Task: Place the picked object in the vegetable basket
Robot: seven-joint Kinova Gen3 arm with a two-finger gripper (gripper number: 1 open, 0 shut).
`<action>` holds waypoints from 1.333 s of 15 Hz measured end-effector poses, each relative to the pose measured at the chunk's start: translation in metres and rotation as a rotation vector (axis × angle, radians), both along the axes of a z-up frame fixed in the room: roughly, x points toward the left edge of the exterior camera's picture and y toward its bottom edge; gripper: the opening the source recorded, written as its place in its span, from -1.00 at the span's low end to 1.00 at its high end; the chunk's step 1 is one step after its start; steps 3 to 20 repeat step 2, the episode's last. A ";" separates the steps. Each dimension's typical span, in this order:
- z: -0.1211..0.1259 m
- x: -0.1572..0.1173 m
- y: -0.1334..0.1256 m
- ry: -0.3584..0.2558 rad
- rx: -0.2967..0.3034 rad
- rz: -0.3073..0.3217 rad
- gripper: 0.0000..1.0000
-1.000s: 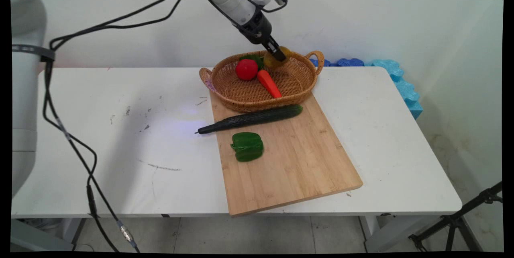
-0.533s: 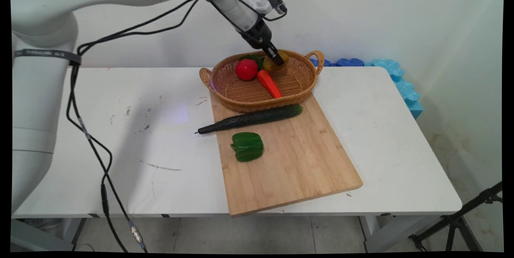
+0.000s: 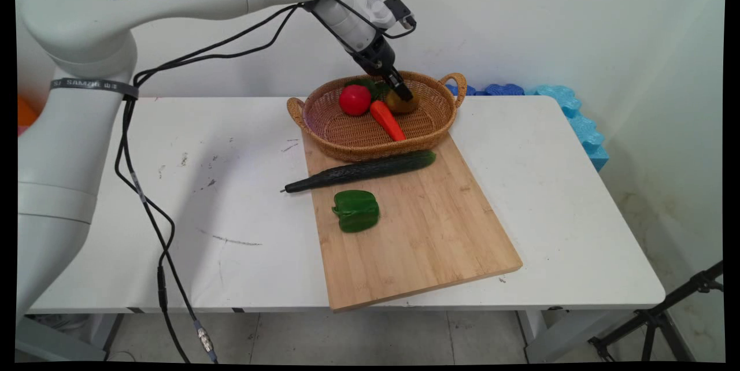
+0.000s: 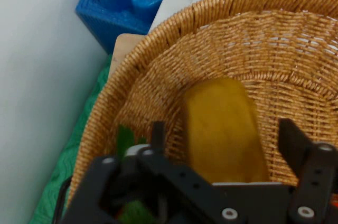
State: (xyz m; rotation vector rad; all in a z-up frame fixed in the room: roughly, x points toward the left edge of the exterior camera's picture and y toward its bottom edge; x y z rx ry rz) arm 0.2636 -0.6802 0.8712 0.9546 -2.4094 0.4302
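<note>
The black two-finger gripper [image 3: 403,93] is down inside the woven brown basket with two handles [image 3: 347,143], at its far side. Its fingers [image 4: 293,142] are spread apart, one on each side of a yellow-brown lumpy potato [image 4: 224,129]. In the hand view there is a gap between each finger and the potato, so they are not pinching it. The potato [image 3: 406,104] sits on the basket floor, near the back wall.

Next to it in the basket lie an orange carrot [image 3: 387,119] and a round red tomato [image 3: 354,99], with something green and leafy [image 3: 370,85] behind them.

The basket stands on the far end of a light wooden cutting board [image 3: 416,232]. A long dark green cucumber [image 3: 361,171] lies just in front of the basket, with one end sticking off the board onto the white table [image 3: 173,215]. A green bell pepper [image 3: 356,210] sits on the board near the cucumber.
</note>
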 end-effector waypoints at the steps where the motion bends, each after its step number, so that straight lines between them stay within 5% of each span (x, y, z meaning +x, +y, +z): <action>1: 0.000 -0.001 0.000 0.002 -0.001 -0.003 1.00; 20: 0.000 -0.002 0.000 0.007 -0.004 -0.007 1.00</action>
